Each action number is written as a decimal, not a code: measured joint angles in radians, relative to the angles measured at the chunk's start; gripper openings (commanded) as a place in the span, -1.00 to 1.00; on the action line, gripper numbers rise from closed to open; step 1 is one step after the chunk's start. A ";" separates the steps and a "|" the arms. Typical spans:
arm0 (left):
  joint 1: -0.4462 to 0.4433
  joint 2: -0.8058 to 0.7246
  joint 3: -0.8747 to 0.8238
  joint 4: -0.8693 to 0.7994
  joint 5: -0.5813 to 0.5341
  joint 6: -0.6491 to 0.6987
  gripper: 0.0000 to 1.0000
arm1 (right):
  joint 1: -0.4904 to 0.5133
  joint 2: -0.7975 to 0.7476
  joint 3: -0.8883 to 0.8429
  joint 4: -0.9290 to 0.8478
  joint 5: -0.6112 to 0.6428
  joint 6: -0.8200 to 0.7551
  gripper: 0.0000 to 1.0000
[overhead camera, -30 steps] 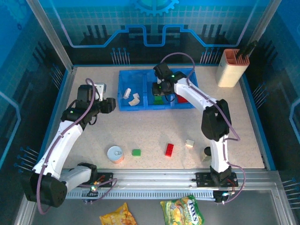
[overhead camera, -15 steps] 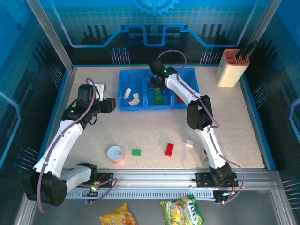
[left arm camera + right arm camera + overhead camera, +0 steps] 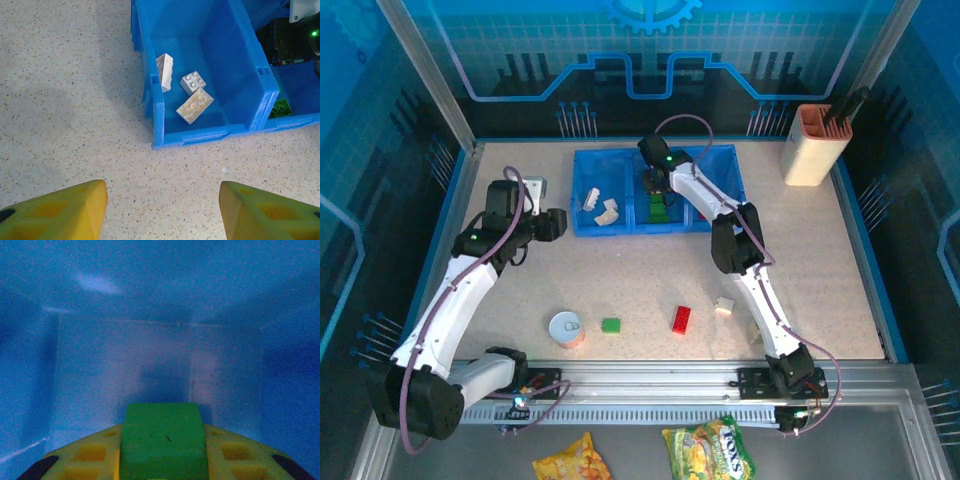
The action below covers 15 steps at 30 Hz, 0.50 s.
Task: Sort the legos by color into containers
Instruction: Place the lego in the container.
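While right jaws clamp green lego [image 3: 164, 440] inside bin [image 3: 200, 136], left jaws gape.

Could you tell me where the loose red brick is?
In the top view, the oblong red plastic brick lies on the near tabletop, between a square green brick and a cream brick.

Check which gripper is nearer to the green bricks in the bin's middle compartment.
Right. The right gripper, shut on a green brick, hangs in that compartment just above the green bricks; the left gripper sits open outside the blue bin, off its left wall.
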 measured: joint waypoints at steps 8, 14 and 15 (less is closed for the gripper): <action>0.000 0.000 0.000 0.000 0.000 0.000 0.23 | 0.000 0.011 0.008 0.038 -0.002 -0.001 -0.40; 0.000 0.000 0.000 0.000 0.000 0.000 0.23 | 0.000 0.026 0.013 0.052 -0.006 -0.003 -0.15; 0.000 0.000 0.000 0.000 0.000 0.000 0.23 | 0.000 0.027 0.013 0.051 -0.006 -0.003 -0.14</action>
